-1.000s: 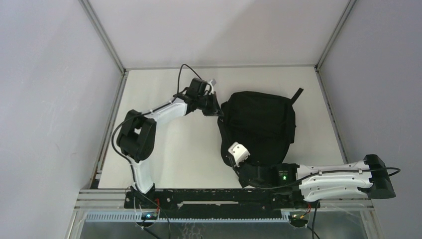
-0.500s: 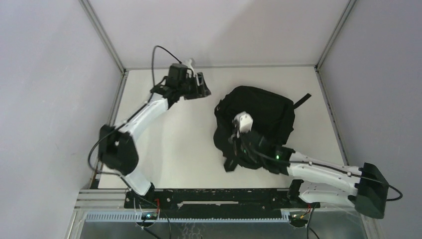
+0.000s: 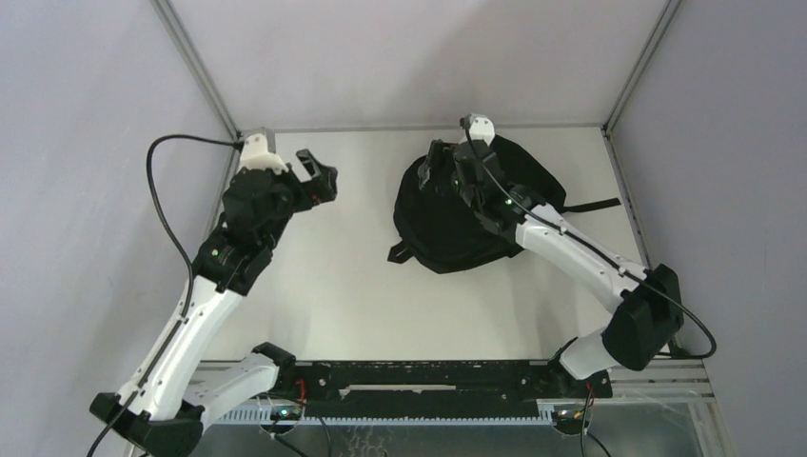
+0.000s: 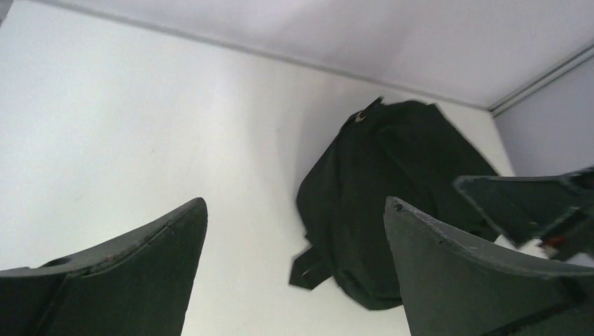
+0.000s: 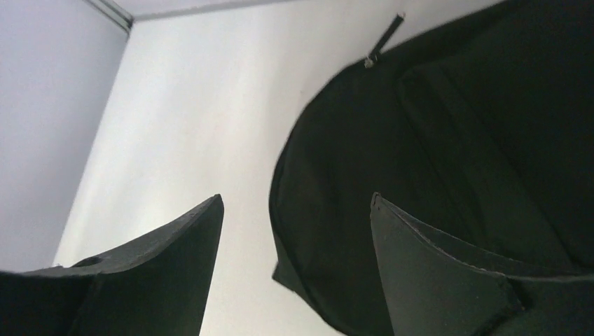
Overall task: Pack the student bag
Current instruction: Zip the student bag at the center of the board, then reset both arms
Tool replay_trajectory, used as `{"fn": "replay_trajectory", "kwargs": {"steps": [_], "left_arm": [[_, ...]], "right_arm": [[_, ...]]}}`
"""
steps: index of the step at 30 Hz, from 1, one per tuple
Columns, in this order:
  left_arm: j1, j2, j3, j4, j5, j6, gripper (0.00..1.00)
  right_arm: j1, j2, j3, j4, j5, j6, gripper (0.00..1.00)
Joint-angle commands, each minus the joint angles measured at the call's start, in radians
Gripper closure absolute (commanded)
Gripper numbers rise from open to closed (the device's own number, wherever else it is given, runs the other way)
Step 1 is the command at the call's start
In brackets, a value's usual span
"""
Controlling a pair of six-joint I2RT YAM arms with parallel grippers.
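We hold our left hand (image 3: 319, 173) raised over the far left part of the desk (image 3: 352, 286). Its two fingers are spread wide and nothing sits between them. The student bag (image 3: 457, 224) lies to the right of this hand, well apart from it, with bare desk in the gap.

Our right hand (image 3: 440, 164) hangs over the far left part of the bag. Its jaws stand apart and grip nothing. In its wrist view we look down between the dark fingers (image 5: 434, 280) onto black fabric under and to the right of the hand, and pale desk to its left. We cannot tell whether the fingertips touch the fabric.

The bag rests on the desk as a rounded black heap. A short strap end (image 3: 400, 252) sticks out of its near left side, on the near side of our right hand. A thin strap (image 3: 595, 203) trails off to the right, beyond the right arm.
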Motion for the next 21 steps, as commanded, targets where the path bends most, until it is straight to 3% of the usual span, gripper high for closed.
{"fn": "replay_trajectory", "kwargs": {"steps": [1, 7, 13, 17, 21], "left_arm": [[0.001, -0.079, -0.096, -0.083, -0.063, -0.014, 0.00], [0.001, -0.184, -0.218, -0.181, -0.068, -0.037, 0.00], [0.001, -0.228, -0.350, -0.160, -0.135, -0.058, 0.00], [0.001, -0.200, -0.353, -0.164, -0.127, -0.070, 0.00], [0.001, -0.189, -0.331, -0.186, -0.131, -0.066, 0.00]], "right_arm": [[0.021, -0.099, -0.073, -0.172, 0.102, 0.039, 0.15], [0.019, -0.421, -0.398, -0.199, 0.302, 0.099, 0.09], [-0.025, -0.732, -0.631, -0.212, 0.442, 0.215, 0.06], [-0.032, -0.827, -0.686, -0.197, 0.462, 0.236, 0.05], [-0.032, -0.825, -0.701, -0.169, 0.457, 0.259, 0.05]]}}
